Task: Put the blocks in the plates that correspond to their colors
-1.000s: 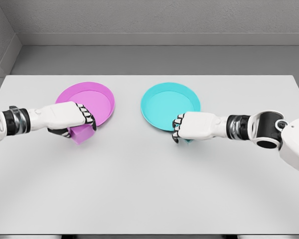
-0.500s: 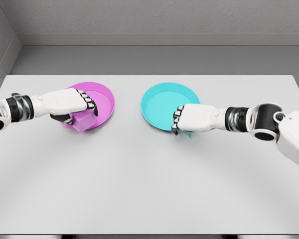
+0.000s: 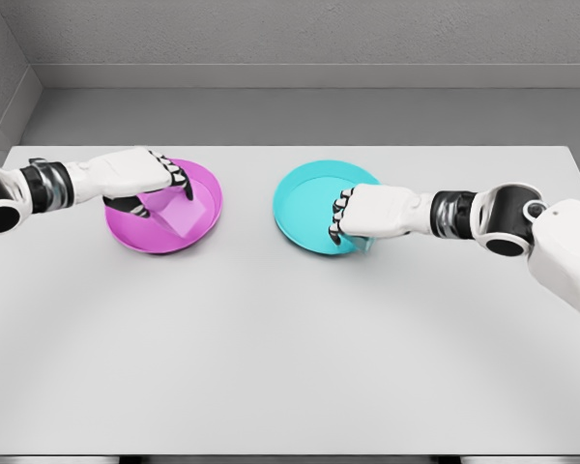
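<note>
The left hand (image 3: 145,179) hangs over the magenta plate (image 3: 205,224), fingers curled down around the pink block (image 3: 177,211), which sits tilted in the grip, one corner dipping toward the plate's floor; whether that corner already touches the plate cannot be told from the head view. Across the table (image 3: 290,367), the right hand (image 3: 367,215) is closed over the near right rim of the cyan plate (image 3: 304,198), and only a sliver of the cyan block (image 3: 364,246) peeks out beneath the palm, so how firmly it is held is hard to say. Both blocks look like small rigid cubes, light and flat-faced, probably smooth enough to twist between the fingers, as the pink one's tilt suggests; opposite flat faces are the sensible place to pinch, with the grip kept square. The plates look shallow and light too, likely to skid if a knuckle catches a rim, and the right hand is right on top of its rim. The magenta plate lies toward the table's far left, the cyan one near the middle of the far edge, well apart from each other, so the arms do not crowd one another. Nothing else stands on the table, whose near half is bare grey, and behind the far edge there is only floor and wall. The raised plate rims are the one real obstacle to a clean release.
</note>
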`<state>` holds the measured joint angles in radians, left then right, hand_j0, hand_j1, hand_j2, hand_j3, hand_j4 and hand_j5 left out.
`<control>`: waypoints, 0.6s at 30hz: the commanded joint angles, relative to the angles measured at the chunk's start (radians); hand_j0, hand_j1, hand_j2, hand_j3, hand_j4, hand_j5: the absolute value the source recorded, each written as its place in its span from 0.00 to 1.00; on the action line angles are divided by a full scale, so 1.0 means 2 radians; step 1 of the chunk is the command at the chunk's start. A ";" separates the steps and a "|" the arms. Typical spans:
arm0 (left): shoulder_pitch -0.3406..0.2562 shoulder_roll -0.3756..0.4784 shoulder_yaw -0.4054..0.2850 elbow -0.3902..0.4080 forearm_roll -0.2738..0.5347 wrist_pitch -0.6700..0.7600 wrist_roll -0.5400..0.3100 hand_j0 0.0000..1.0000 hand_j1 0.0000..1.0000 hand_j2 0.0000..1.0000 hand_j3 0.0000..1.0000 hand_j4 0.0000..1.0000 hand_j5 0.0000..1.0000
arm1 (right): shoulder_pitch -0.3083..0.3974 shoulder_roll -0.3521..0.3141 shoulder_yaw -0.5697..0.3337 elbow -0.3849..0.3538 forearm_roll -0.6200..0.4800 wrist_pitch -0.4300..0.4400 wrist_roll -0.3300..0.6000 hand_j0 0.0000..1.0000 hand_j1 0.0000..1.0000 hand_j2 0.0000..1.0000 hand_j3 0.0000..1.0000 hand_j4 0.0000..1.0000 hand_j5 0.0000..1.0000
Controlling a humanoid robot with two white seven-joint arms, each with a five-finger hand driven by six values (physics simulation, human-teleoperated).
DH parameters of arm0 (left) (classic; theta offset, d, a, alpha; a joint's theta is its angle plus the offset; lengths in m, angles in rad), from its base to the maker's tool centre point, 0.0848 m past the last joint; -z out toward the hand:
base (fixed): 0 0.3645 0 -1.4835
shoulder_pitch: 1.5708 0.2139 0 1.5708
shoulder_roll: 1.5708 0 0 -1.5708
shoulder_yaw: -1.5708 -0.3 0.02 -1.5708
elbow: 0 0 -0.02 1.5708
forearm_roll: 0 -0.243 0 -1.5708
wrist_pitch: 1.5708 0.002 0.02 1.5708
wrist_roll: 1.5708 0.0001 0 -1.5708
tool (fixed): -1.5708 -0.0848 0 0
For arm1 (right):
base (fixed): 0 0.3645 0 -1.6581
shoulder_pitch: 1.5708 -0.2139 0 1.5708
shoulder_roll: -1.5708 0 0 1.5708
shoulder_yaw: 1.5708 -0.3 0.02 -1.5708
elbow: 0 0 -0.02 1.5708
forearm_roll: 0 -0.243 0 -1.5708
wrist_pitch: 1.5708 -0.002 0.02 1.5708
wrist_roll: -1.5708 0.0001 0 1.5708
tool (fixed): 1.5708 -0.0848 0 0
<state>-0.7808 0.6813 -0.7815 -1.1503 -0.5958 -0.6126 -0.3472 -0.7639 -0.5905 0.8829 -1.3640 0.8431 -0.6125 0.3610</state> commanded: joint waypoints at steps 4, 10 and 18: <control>-0.004 -0.001 0.009 0.033 0.003 0.001 0.000 0.66 0.66 0.66 0.66 0.66 0.66 | -0.005 0.009 0.000 0.006 -0.002 0.001 0.000 0.55 0.55 0.55 0.55 0.55 0.55; -0.016 -0.005 0.018 0.064 0.003 0.001 0.001 0.68 0.68 0.68 0.68 0.68 0.68 | -0.014 0.019 0.000 0.008 -0.001 0.001 0.001 0.55 0.55 0.55 0.55 0.55 0.55; -0.025 -0.035 0.018 0.082 0.008 0.001 0.004 1.00 1.00 1.00 1.00 1.00 1.00 | -0.021 0.033 0.001 0.017 0.000 0.001 0.001 0.55 0.55 0.55 0.55 0.55 0.55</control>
<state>-0.8314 0.6241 -0.7475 -0.9926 -0.5878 -0.6125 -0.3408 -0.8130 -0.5338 0.8852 -1.3387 0.8449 -0.6125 0.3627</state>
